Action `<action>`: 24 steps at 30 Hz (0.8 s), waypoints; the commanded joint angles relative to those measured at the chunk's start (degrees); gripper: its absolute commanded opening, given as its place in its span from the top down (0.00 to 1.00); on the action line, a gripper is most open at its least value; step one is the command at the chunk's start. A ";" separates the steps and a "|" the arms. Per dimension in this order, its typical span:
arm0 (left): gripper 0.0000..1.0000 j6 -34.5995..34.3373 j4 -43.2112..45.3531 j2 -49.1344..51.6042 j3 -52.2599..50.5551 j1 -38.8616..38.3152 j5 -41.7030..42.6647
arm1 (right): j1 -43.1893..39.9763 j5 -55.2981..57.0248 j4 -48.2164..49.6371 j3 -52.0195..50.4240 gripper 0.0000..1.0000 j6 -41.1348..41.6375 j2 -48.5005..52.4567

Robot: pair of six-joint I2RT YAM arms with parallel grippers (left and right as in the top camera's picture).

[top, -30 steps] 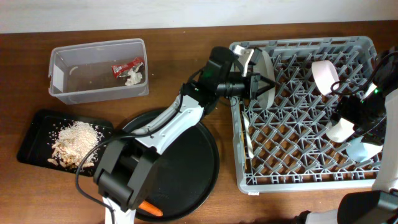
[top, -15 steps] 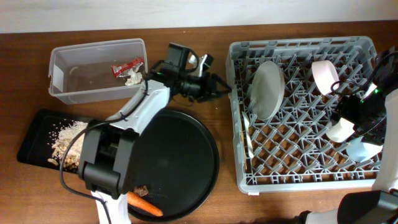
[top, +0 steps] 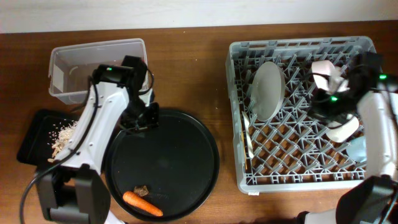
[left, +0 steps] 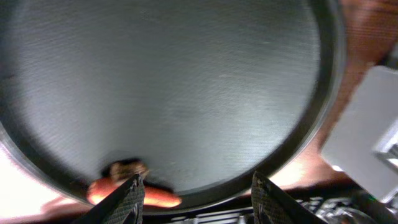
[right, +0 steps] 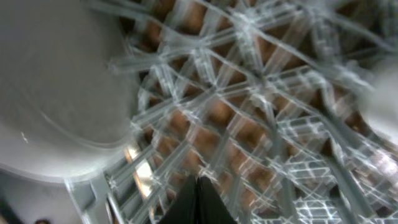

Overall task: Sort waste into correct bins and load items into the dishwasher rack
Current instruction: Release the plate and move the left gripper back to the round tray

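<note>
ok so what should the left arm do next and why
Probably move the left gripper to the orange carrot on the round black tray: its jaws are open and empty, and the carrot is waste not yet binned.

Brown table, pale wall

The table (top: pixel 205 68) is filling almost the whole overhead view, its dark brown wood showing a faint grain. A pale wall (top: pixel 186 11) is running along the far edge, meeting the tabletop in a straight line. Soft light is falling evenly, throwing only mild shadows.
</note>
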 commanded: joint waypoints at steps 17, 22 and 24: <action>0.44 1.31 -0.02 -1.62 0.24 0.98 -4.59 | 20.46 0.22 13.03 -2.93 0.89 -3.37 -0.04; 0.44 1.31 -0.24 -1.62 0.26 0.98 -4.59 | 20.28 2.86 10.86 -2.58 0.78 -4.68 -0.17; 0.44 1.31 -0.50 -1.62 0.26 0.98 -4.59 | 19.41 9.01 8.07 -1.25 0.75 -1.20 -0.59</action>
